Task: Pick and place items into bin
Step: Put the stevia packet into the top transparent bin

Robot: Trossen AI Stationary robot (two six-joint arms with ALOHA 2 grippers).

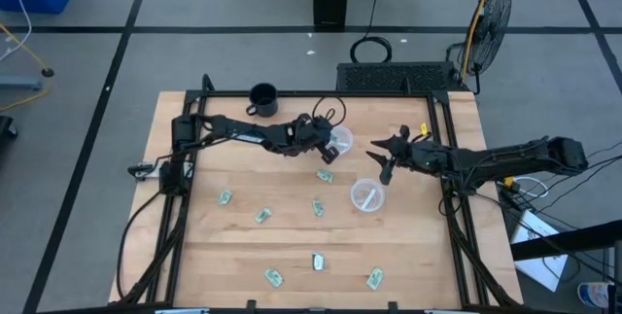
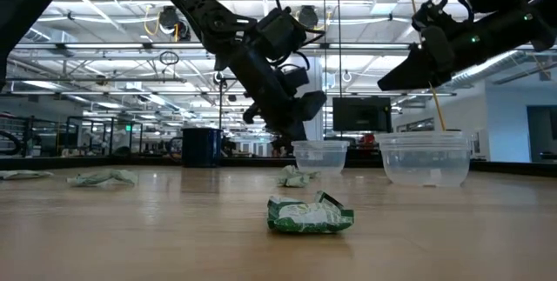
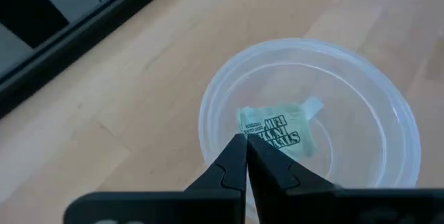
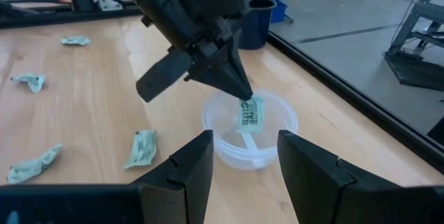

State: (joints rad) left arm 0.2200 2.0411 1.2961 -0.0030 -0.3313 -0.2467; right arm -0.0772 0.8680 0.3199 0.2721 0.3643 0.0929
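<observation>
My left gripper (image 3: 245, 139) is shut on a green-and-white packet (image 3: 274, 130) over a clear round bin (image 1: 339, 142). The right wrist view shows the same packet (image 4: 251, 113) below the left fingertips, inside that bin's rim (image 4: 277, 106). My right gripper (image 1: 384, 156) is open and hovers to the right of this bin, touching nothing. A second clear bin (image 1: 366, 195) stands nearer the table's near edge. Several more packets lie flat on the table, among them one (image 1: 325, 175) beside the first bin and one (image 2: 309, 215) close to the low camera. My left gripper pinches the packet by its upper edge (image 4: 245, 102) between the tips of its two fingers (image 3: 232, 156). The fingers come from above, slanting down from the table's left. The packet hangs below them within the bin's opening; I cannot tell whether its lower end touches the bin's floor.
A black mug (image 1: 263, 98) stands near the table's far edge. Loose packets are spread over the middle and near part of the table (image 1: 225, 196), (image 1: 262, 215), (image 1: 318, 261). Black frame rails (image 1: 457, 226) run along the table's left and right sides.
</observation>
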